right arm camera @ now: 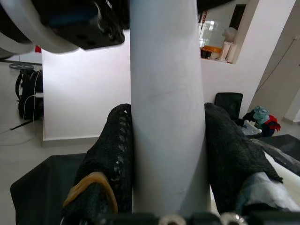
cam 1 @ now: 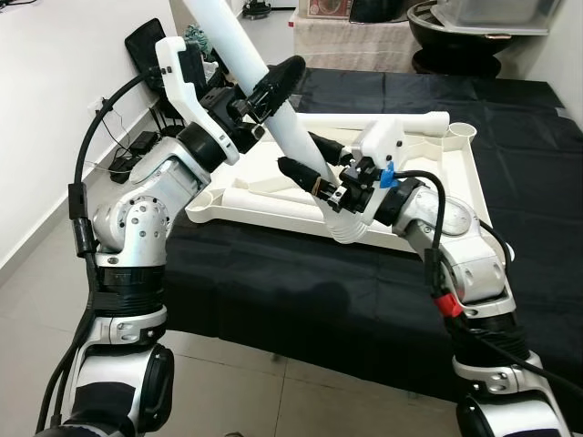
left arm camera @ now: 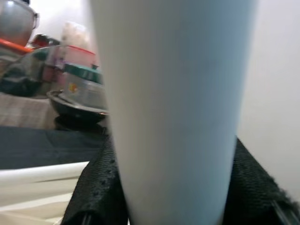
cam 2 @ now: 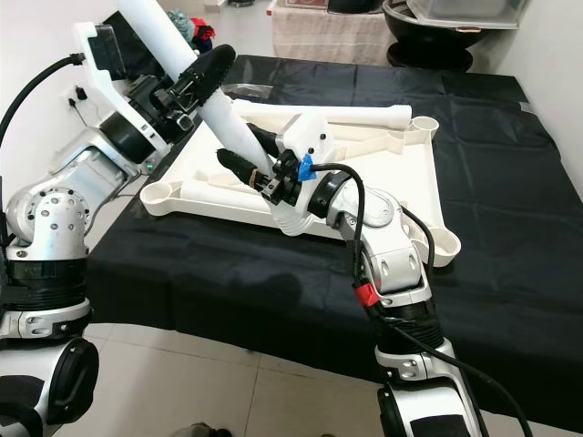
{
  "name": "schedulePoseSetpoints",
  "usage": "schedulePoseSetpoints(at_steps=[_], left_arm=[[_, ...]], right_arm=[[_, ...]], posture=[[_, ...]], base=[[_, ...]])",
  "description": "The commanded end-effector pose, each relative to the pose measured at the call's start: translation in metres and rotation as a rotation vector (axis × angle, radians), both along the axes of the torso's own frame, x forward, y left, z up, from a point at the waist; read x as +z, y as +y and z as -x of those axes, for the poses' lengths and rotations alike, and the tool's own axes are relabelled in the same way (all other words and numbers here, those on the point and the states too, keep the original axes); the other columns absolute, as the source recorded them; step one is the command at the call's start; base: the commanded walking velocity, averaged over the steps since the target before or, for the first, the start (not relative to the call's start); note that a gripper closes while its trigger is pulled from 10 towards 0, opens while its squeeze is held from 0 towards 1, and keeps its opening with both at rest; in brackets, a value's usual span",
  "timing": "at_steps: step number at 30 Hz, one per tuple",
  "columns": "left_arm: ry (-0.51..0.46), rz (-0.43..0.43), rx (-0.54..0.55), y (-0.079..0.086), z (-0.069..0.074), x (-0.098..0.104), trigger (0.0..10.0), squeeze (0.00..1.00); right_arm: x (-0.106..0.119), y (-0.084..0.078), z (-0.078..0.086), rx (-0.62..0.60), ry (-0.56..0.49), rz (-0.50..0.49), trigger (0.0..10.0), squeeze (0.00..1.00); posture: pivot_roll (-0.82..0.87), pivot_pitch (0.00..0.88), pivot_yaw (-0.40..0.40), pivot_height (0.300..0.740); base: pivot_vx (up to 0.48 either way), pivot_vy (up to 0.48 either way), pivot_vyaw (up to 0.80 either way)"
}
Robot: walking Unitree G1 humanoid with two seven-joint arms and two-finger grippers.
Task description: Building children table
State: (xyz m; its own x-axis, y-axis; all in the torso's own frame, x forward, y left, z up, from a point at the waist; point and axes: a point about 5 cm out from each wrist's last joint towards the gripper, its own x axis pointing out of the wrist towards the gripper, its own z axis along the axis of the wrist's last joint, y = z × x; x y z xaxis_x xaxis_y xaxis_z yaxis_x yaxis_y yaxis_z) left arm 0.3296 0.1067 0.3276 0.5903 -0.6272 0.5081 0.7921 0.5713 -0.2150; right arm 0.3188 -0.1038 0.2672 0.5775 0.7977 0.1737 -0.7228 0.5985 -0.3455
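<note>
A long white table leg [cam 1: 260,82] slants up to the left, held by both grippers. My left gripper [cam 1: 264,96] is shut on its middle, black fingers [left arm camera: 91,187] on either side of the tube [left arm camera: 173,108]. My right gripper [cam 1: 314,173] is shut on its lower part, near the threaded end [cam 1: 344,229]; both fingers [right arm camera: 110,159] press the leg [right arm camera: 166,108]. Below lies the upside-down white children's tabletop [cam 1: 428,164] on the black cloth, with round corner sockets [cam 1: 462,132] and another white leg [cam 1: 401,121] lying across it.
The black-covered table [cam 1: 364,291] has its front edge close to me, tiled floor [cam 1: 273,401] below. A white wall with cables and a black bag [cam 1: 146,45] is on the left. Pots and containers [cam 1: 474,32] stand at the back.
</note>
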Motion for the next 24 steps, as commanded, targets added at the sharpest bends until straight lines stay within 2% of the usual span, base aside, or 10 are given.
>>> schedulePoseSetpoints(at_steps=[1, 10, 11, 16, 22, 24], left_arm=[[-0.012, -0.067, 0.058, 0.003, 0.000, -0.004, 0.0, 0.00], [-0.054, -0.096, 0.044, 0.000, 0.004, 0.004, 0.0, 0.00], [-0.060, -0.107, 0.027, -0.001, 0.005, 0.004, 0.0, 0.00], [-0.073, -0.142, -0.017, -0.004, 0.009, 0.003, 0.0, 0.00], [-0.081, -0.174, -0.061, -0.009, 0.014, -0.001, 0.0, 0.00], [-0.078, -0.183, -0.076, -0.012, 0.015, -0.003, 0.0, 0.00]], right_arm=[[0.008, 0.004, 0.007, 0.033, -0.043, -0.005, 10.0, 0.00], [0.002, 0.004, 0.000, -0.023, -0.032, 0.036, 10.0, 0.00], [0.000, 0.003, -0.002, -0.033, -0.007, 0.027, 10.0, 1.00], [-0.005, 0.005, -0.002, 0.000, 0.040, 0.024, 10.0, 1.00], [-0.018, 0.015, 0.001, 0.017, 0.070, 0.063, 10.0, 1.00], [-0.027, 0.023, 0.000, 0.007, 0.103, 0.087, 10.0, 1.00]], posture=[[-0.09, 0.046, 0.053, 0.740], [-0.08, 0.043, 0.049, 0.740], [-0.08, 0.042, 0.048, 0.740], [-0.07, 0.038, 0.045, 0.740], [-0.07, 0.037, 0.045, 0.740], [-0.06, 0.032, 0.044, 0.740]], base=[[0.000, 0.000, 0.00], [0.000, 0.000, 0.00], [0.000, 0.000, 0.00], [0.000, 0.000, 0.00], [0.000, 0.000, 0.00], [0.000, 0.000, 0.00]])
